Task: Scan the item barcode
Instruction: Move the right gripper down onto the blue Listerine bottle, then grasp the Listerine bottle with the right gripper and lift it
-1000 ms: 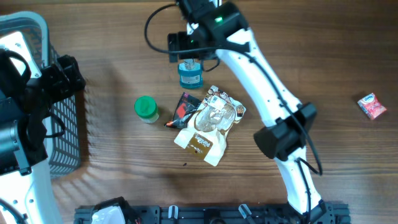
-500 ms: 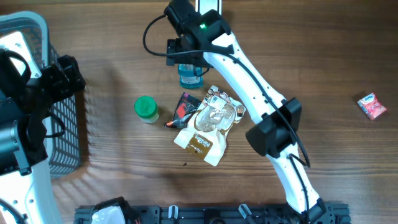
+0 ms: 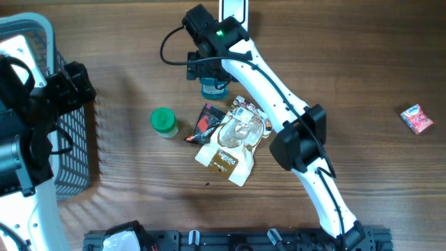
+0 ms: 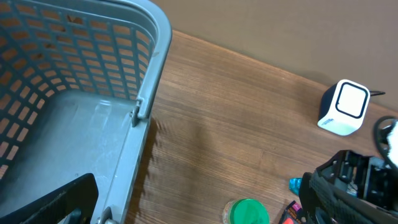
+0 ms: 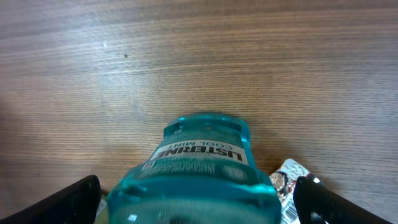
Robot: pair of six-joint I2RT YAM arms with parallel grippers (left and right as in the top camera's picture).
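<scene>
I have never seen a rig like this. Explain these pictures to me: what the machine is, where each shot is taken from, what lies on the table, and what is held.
These are two robot arms at a wooden table, each ending in a two-finger gripper. One picture looks down from above; the other two come from cameras on the wrists.

On the table are a blue mouthwash bottle, a green-lidded jar, a snack pouch, a dark packet, a pink packet and a grey basket. The white box is probably the scanner.

The right gripper hangs open, fingers either side of the bottle, not gripping. The left gripper is open by the basket, holding nothing.
</scene>
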